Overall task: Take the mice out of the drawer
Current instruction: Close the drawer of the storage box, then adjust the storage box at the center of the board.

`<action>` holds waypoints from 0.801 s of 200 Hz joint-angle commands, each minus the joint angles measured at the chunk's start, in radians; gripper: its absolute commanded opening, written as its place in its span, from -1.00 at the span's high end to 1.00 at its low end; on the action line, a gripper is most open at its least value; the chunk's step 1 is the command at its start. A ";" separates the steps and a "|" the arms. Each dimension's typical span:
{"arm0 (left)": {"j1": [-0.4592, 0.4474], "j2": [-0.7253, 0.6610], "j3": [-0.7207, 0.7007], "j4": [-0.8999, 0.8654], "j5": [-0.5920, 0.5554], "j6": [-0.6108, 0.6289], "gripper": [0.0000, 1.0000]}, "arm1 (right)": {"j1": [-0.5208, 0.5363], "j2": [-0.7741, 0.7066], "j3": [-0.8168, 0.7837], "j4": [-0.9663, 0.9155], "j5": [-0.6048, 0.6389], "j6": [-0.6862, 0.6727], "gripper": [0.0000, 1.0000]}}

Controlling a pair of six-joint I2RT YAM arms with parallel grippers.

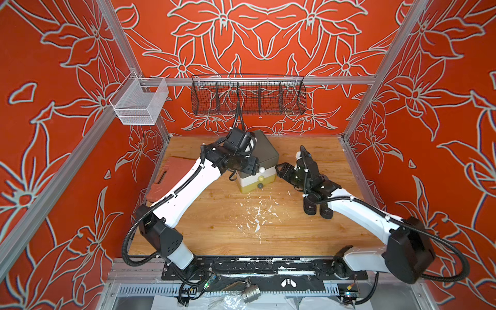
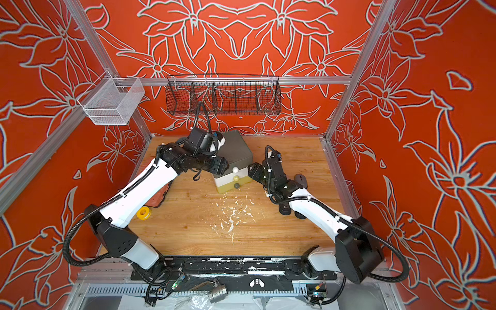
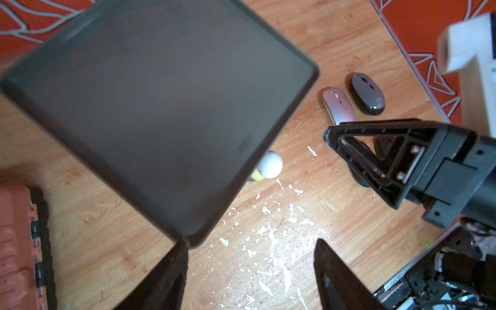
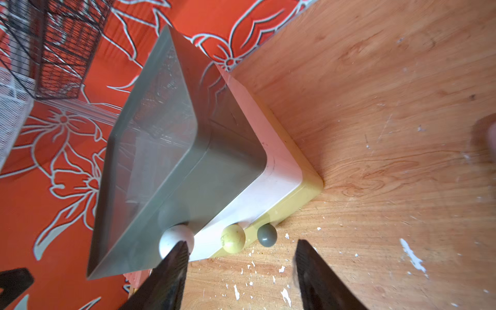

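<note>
Since both top views take in the whole table, I'll start there. The drawer unit (image 1: 257, 163) sits mid-frame on the wooden table (image 1: 214, 236). It's grey on top, then white, then yellow-green, with little ball knobs on the side facing the lower edge. The left arm (image 1: 185, 185) reaches in from the lower left and hangs over the unit's left side; I can make out its gripper from up here. The right gripper (image 1: 279, 168) is just right of the unit's front, pointing at it.

Mice: a black mouse (image 1: 310, 210) and a second black mouse (image 1: 326, 214) lie side by side on the table right of centre, partly under the right arm (image 1: 357, 209). In a top view a dark grey mouse (image 2: 300, 179) peeks out just right of that arm's wrist. There's a red case (image 1: 171, 171) at the table's left edge and a yellow tape roll (image 2: 143, 213) near it.

Left wrist view: the unit's grey top fills the upper left, all blurry. The left gripper (image 3: 249, 279) is at the bottom edge, fingers spread wide with only bare table between them. A pink mouse (image 3: 338, 107) and the dark grey one lie just beside each other in the upper right, on the table and clear of the unit.

Right wrist view: the right gripper's fingers come up from the bottom edge, apart, gripping nothing. One fingertip overlaps the white knob (image 4: 174, 240), and I can't tell if it's touching. The yellow knob (image 4: 233, 239) and grey knob (image 4: 267, 234) sit to its right. I can't see into any drawer.
</note>
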 commanded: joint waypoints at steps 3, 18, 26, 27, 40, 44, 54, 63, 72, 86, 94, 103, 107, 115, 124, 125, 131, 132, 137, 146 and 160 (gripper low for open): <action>-0.017 0.087 0.072 -0.136 -0.085 0.145 -0.42 | -0.009 -0.036 -0.010 -0.076 -0.042 -0.031 -0.36; -0.024 0.142 0.131 -0.203 -0.135 0.171 -0.38 | -0.011 -0.048 -0.008 -0.094 -0.064 -0.039 -0.38; -0.026 0.168 0.156 -0.230 -0.156 0.186 -0.35 | -0.011 -0.052 -0.011 -0.092 -0.084 -0.048 -0.40; -0.026 0.171 0.157 -0.233 -0.158 0.187 -0.35 | -0.011 -0.052 -0.012 -0.092 -0.086 -0.048 -0.40; -0.026 0.202 0.183 -0.262 -0.185 0.202 -0.27 | -0.013 -0.055 -0.012 -0.087 -0.123 -0.071 -0.44; -0.026 0.211 0.192 -0.269 -0.197 0.202 -0.23 | -0.012 -0.055 -0.012 -0.088 -0.132 -0.077 -0.45; -0.026 0.229 0.208 -0.279 -0.212 0.205 -0.13 | -0.012 -0.054 -0.013 -0.096 -0.140 -0.088 -0.48; -0.026 0.240 0.208 -0.279 -0.213 0.213 -0.11 | -0.011 -0.053 -0.016 -0.100 -0.148 -0.088 -0.49; -0.026 0.251 0.211 -0.280 -0.213 0.218 -0.07 | -0.011 -0.053 -0.020 -0.099 -0.159 -0.091 -0.50; -0.026 0.266 0.221 -0.292 -0.218 0.213 0.07 | -0.012 -0.051 -0.027 -0.097 -0.172 -0.092 -0.52; -0.027 0.272 0.222 -0.297 -0.220 0.209 0.13 | -0.011 -0.052 -0.031 -0.098 -0.173 -0.094 -0.52; -0.026 0.273 0.218 -0.299 -0.223 0.204 0.17 | -0.012 -0.054 -0.036 -0.099 -0.170 -0.093 -0.53; -0.026 0.274 0.216 -0.300 -0.225 0.204 0.18 | -0.012 -0.055 -0.037 -0.100 -0.168 -0.094 -0.53; -0.026 0.277 0.212 -0.307 -0.230 0.199 0.23 | -0.012 -0.058 -0.039 -0.102 -0.165 -0.094 -0.54; -0.027 0.278 0.212 -0.319 -0.231 0.194 0.32 | -0.012 -0.061 -0.039 -0.106 -0.165 -0.098 -0.54; -0.027 0.278 0.212 -0.321 -0.231 0.193 0.33 | -0.012 -0.061 -0.039 -0.106 -0.165 -0.098 -0.54; -0.026 0.278 0.210 -0.327 -0.231 0.190 0.37 | -0.012 -0.063 -0.039 -0.111 -0.164 -0.099 -0.54; -0.026 0.277 0.210 -0.329 -0.231 0.190 0.37 | -0.011 -0.064 -0.038 -0.111 -0.164 -0.098 -0.54; -0.026 0.277 0.207 -0.331 -0.231 0.187 0.40 | -0.013 -0.066 -0.039 -0.114 -0.161 -0.099 -0.54; -0.026 0.277 0.205 -0.335 -0.230 0.183 0.48 | -0.012 -0.068 -0.039 -0.116 -0.159 -0.098 -0.54; -0.026 0.273 0.205 -0.343 -0.230 0.177 0.59 | -0.011 -0.069 -0.041 -0.110 -0.165 -0.098 -0.55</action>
